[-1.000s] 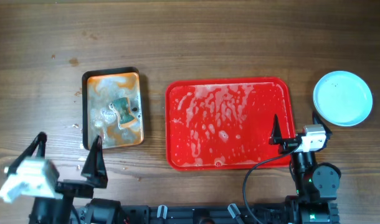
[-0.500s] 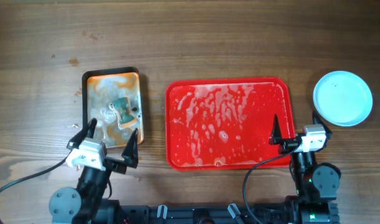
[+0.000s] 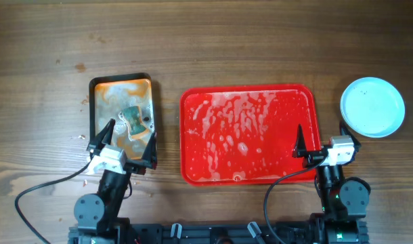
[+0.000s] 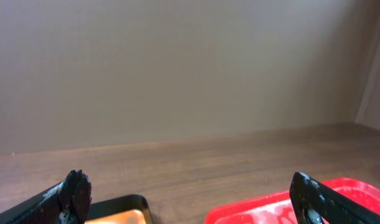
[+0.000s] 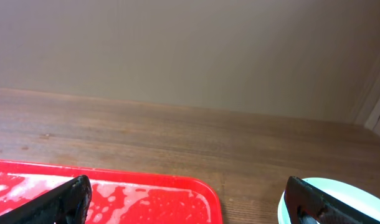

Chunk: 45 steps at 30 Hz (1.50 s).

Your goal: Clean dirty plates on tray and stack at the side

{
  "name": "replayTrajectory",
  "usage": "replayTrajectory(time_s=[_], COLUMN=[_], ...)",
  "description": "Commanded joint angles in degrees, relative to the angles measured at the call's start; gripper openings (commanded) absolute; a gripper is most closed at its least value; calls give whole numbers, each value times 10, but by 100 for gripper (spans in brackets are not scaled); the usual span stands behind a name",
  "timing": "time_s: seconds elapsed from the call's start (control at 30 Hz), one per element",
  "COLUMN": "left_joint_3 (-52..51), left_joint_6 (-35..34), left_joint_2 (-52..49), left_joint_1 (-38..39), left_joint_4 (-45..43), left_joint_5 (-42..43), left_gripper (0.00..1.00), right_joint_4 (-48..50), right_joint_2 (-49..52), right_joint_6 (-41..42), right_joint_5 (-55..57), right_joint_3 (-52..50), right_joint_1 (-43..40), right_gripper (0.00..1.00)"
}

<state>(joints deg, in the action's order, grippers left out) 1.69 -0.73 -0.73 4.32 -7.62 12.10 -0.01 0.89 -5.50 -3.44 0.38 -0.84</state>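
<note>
While the left pincer (image 3: 131, 129) and right pincer (image 3: 321, 129) gape empty, plates (image 3: 372, 106) sit beside tray (image 3: 190, 146).

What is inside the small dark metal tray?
A green-and-tan sponge lying in orange-brown soapy residue. Under the sponge the metal tray floor is hidden; the left end effector covers its near rim.

A wooden table (image 3: 227, 41) stands against a plain beige wall (image 4: 177, 62).
</note>
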Motion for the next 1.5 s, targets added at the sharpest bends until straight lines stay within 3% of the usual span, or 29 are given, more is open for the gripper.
replayTrajectory(time_s=[0.0,0.13,0.3,0.73,1.47], left_joint_3=[-14,-14,-14,-14,-14], left_joint_6=[-1,-1,-1,51,48], left_joint_2=[5,5,5,5,5], left_joint_1=[-15,-43,-76,-73,-73], left_joint_4=[-9,7,110,111,110], left_joint_5=[3,0,-2,4,1], left_gripper=[100,100,100,100,100], right_joint_4=[2,2,2,2,2], right_joint_2=[-6,-6,-6,-6,-6], right_joint_6=[-5,-5,-5,-5,-5], right_joint_5=[-9,-9,-9,-9,-9], right_joint_3=[-1,-1,-1,-1,-1], right_joint_1=[2,2,2,2,2], right_gripper=[100,100,100,100,100])
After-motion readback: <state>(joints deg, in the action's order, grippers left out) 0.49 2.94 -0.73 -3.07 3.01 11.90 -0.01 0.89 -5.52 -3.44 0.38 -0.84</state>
